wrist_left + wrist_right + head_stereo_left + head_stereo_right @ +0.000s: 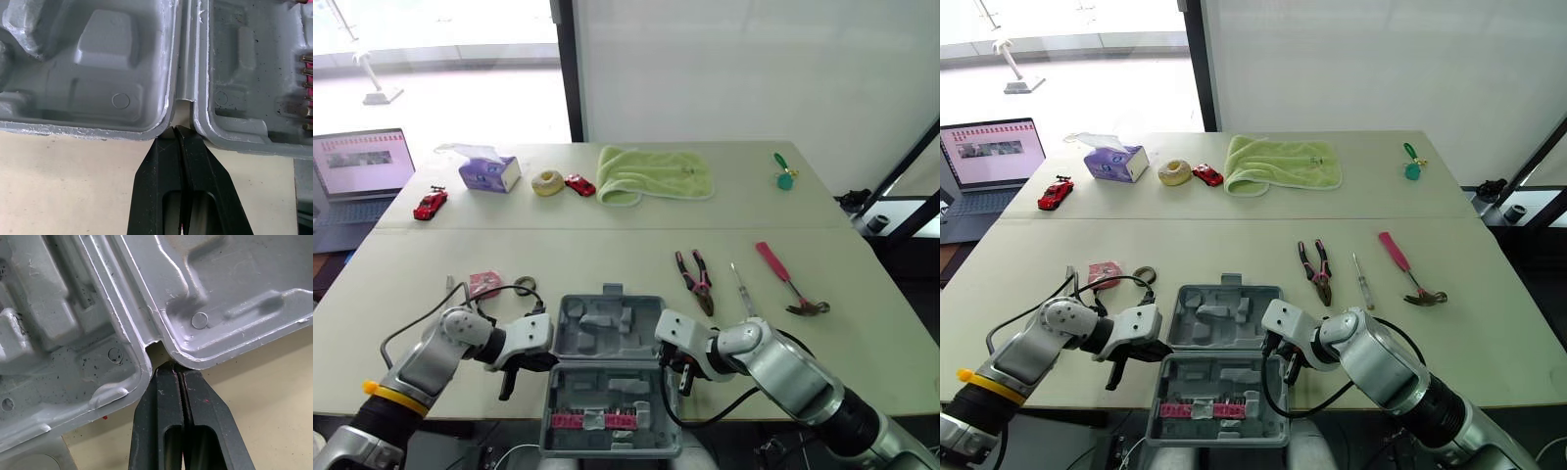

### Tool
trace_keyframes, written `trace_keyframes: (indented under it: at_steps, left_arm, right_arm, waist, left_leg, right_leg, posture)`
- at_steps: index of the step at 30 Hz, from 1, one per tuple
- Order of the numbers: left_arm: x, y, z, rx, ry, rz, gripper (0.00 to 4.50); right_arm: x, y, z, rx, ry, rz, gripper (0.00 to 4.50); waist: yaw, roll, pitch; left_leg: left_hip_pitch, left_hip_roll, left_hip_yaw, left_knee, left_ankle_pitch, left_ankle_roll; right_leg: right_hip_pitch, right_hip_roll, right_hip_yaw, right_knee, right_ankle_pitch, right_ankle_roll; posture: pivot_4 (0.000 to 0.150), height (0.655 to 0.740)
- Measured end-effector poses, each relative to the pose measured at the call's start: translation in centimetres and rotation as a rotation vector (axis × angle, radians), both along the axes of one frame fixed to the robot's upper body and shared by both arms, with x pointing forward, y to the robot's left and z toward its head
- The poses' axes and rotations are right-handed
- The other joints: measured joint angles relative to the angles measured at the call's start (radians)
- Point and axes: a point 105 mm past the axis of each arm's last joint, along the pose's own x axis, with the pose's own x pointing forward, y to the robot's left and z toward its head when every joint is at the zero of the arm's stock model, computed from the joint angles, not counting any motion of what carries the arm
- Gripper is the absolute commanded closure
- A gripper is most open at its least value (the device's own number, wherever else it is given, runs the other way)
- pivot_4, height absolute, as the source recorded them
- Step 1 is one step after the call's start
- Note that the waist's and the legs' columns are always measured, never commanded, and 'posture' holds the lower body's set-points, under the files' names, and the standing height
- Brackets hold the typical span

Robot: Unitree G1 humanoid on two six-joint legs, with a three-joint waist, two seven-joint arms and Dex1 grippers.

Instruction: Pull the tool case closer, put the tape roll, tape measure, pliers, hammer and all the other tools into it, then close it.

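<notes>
Tool case (603, 328) lies open at the worktop's near edge, one half overhanging it. Left tool (176, 134) and right tool (177, 372), both pinched together on nothing, nose into its hinge notches from either side. Pull evenly, lest it tip off.

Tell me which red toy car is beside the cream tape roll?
The red toy car between the cream tape roll and the green cloth; the other red toy car stands alone near the laptop.
</notes>
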Motion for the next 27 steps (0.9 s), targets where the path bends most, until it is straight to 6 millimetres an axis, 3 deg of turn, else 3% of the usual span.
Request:
trace_keyframes:
  at_steps: [10, 14, 20, 22, 25, 27]
  left_arm:
    - [0.4, 0.3, 0.0, -0.003, -0.026, -0.006, 4.5]
    - [1.0, 0.9, 0.1, 0.007, -0.045, 0.01, 4.5]
    - [0.5, 3.8, 0.5, 0.021, -0.039, 0.115, 4.5]
    - [0.4, 5.3, 1.2, -0.009, -0.031, 0.197, 4.5]
    - [1.4, 7.4, 3.8, -0.108, -0.093, 0.343, 4.5]
    - [2.2, 11.3, 6.8, -0.197, -0.158, 0.533, 4.5]
  right_arm:
    - [0.0, -0.1, 0.0, 0.008, -0.007, -0.007, 4.44]
    - [0.0, -1.7, -0.1, -0.006, -0.031, -0.014, 4.44]
    - [-0.1, -8.7, 0.5, -0.045, -0.095, -0.134, 4.44]
    - [-0.1, -10.4, 2.0, 0.034, -0.155, -0.178, 4.44]
    - [-0.7, -12.0, 4.9, 0.19, -0.262, -0.225, 4.44]
    - [-1.5, -14.9, 7.5, 0.284, -0.359, -0.31, 4.44]
  waist:
    - [0.0, 0.0, 0.0]
    - [0.004, 0.0, 0.0]
    - [0.004, -0.001, 0.001]
    - [0.001, -0.002, 0.001]
    - [0.002, -0.003, 0.002]
    - [0.003, -0.005, 0.003]
  left_leg:
    - [0.0, 0.0, 0.0, 0.0, 0.0, 0.0]
    - [0.0, 0.0, 0.0, 0.0, 0.0, 0.0]
    - [-0.001, 0.0, 0.001, 0.0, 0.0, 0.001]
    - [0.0, 0.001, 0.001, -0.001, -0.001, 0.001]
    - [0.0, 0.001, 0.001, -0.001, -0.001, 0.001]
    - [-0.001, 0.001, 0.001, -0.001, -0.001, 0.001]
  right_leg:
    - [0.0, 0.0, 0.0, 0.0, 0.0, 0.0]
    - [0.0, 0.0, 0.0, -0.001, 0.0, 0.0]
    - [0.0, -0.001, 0.0, -0.002, 0.0, 0.0]
    - [0.0, 0.0, 0.0, -0.001, 0.0, 0.0]
    - [0.0, 0.0, 0.0, -0.001, -0.001, 0.0]
    - [0.0, 0.0, 0.0, -0.001, -0.001, 0.0]
  posture:
    - [0.15, 0.74]
    - [0.15, 0.74]
    - [0.15, 0.74]
    - [0.15, 0.74]
    - [0.15, 0.74]
    - [0.15, 0.74]
